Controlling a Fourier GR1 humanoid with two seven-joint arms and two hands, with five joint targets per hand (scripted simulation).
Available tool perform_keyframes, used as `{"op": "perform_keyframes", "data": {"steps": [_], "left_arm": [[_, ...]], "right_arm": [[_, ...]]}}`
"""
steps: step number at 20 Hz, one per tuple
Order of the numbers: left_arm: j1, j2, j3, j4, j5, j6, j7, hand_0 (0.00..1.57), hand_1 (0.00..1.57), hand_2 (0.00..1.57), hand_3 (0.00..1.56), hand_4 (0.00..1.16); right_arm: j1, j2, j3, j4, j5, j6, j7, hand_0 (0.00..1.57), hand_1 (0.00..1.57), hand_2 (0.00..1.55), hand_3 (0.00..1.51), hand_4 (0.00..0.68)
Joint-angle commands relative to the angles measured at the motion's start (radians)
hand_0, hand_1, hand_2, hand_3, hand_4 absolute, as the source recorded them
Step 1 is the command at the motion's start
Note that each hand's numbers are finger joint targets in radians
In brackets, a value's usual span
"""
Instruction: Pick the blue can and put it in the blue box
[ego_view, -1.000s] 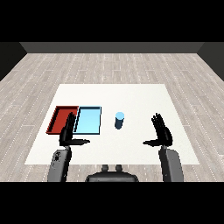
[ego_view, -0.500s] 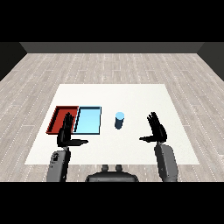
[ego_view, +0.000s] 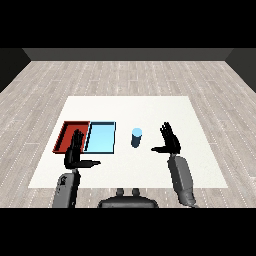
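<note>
Can (ego_view: 136, 137) stands upright on table (ego_view: 150, 107), just right of blue tray (ego_view: 101, 137), ungrasped. Right hand (ego_view: 170, 142) is spread open near it; left hand (ego_view: 76, 154) open too, overlapping red tray (ego_view: 66, 136). Risk: can tipped by leading thumb on approach. Can–tray gap hard to judge.

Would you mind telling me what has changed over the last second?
The right hand has moved left toward the blue can, fingers open, not yet touching it. The left hand, the can, the blue tray and the red tray stayed put.
</note>
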Motion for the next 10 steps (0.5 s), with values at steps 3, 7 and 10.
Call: {"op": "perform_keyframes", "data": {"steps": [3,7,10], "left_arm": [[0.034,-0.030,-0.036,-0.036,-0.035,0.019,-0.009,0.00,0.00,0.00,0.00,0.00],[-0.017,-0.016,-0.014,-0.007,-0.024,0.024,0.047,0.00,0.00,0.00,0.00,0.00],[0.019,-0.038,-0.040,-0.012,-0.031,0.015,0.006,0.00,0.00,0.00,0.00,0.00]], "right_arm": [[-0.134,0.027,-0.017,0.228,0.011,-0.035,-0.064,0.00,0.00,0.00,0.00,0.000],[-0.160,0.047,0.016,0.266,0.037,-0.088,-0.103,0.00,0.00,0.00,0.00,0.000],[-0.167,0.047,0.040,0.348,0.018,-0.081,-0.169,0.00,0.00,0.00,0.00,0.000]]}}
